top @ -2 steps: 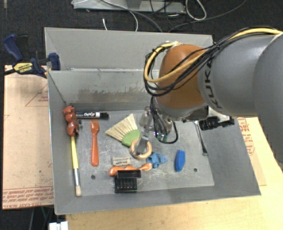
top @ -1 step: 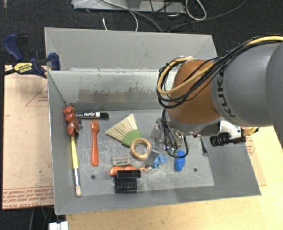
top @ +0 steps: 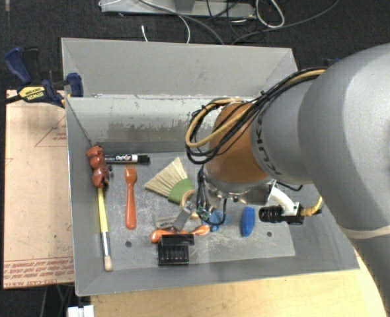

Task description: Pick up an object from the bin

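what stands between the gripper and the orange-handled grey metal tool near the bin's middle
Nothing visible does. The gripper hangs right over the orange-handled grey metal tool. The straw hand brush with a green handle lies close beside it and might crowd the grasp.

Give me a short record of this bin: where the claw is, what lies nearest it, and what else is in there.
claw: claw low over the middle of the grey bin
nearest: straw brush, orange-handled tool, blue piece
left side: orange fork, black marker, yellow stick
front: black block
grasp: cannot tell
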Motion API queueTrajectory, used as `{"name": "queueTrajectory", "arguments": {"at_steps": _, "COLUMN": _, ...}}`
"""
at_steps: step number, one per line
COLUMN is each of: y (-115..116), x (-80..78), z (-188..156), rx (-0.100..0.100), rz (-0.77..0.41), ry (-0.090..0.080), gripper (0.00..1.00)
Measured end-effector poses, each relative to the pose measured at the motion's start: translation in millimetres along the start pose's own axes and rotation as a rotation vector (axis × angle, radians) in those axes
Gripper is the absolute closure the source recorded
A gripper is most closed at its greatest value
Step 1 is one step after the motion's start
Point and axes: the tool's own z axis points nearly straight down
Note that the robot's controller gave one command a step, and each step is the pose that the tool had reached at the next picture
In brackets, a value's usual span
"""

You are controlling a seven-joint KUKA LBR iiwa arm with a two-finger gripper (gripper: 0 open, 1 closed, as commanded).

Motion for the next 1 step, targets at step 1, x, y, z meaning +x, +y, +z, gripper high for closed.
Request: {"name": "queueTrajectory", "arguments": {"at_steps": 1, "y": 2.6, "x": -2.7, "z": 0.7, "rx": -0.006, "rz": -0.084, "ry": -0.008, "gripper": 1.0}}
